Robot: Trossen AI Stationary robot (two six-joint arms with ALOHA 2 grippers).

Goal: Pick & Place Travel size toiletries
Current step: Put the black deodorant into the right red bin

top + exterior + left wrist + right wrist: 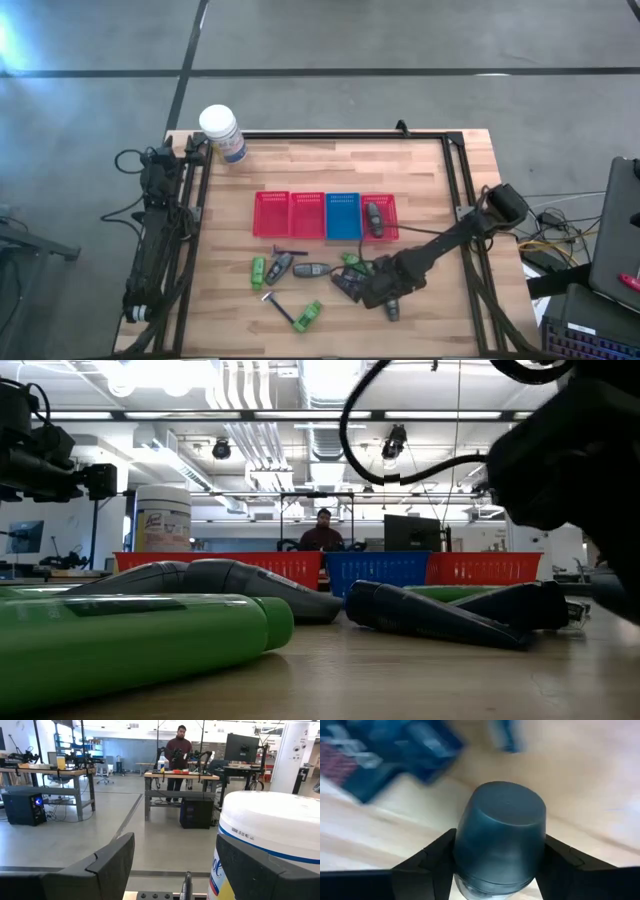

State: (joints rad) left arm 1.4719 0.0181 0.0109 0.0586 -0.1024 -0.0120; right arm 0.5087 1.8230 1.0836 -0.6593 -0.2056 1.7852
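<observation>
The toiletries lie scattered on the wooden table's near half: green bottles [258,270] [308,315], grey bottles [282,266], dark tubes [312,270], and razors. Another grey bottle [374,217] lies in the rightmost red basket [388,203]. My right gripper [385,297] points steeply down at the near right, shut on a grey oval bottle [500,835] that lies on the table. My left gripper [185,880] stands open at the far left corner, level, beside the white jar [220,132], with nothing between its fingers. My right gripper pinches the grey oval bottle between its two fingers [437,857], one on each side of the body [465,855]. The fingers come from above, slanting down, and lie across the bottle. Its dark end [393,311] sticks out past the gripper, on the table.
A row of mesh baskets, two red [272,213], one blue [342,215] and one red, stands mid-table. A dark tube [345,283] and a green bottle [351,260] lie close beside the right gripper. A black frame [455,170] rims the table. A person [178,750] stands far behind.
</observation>
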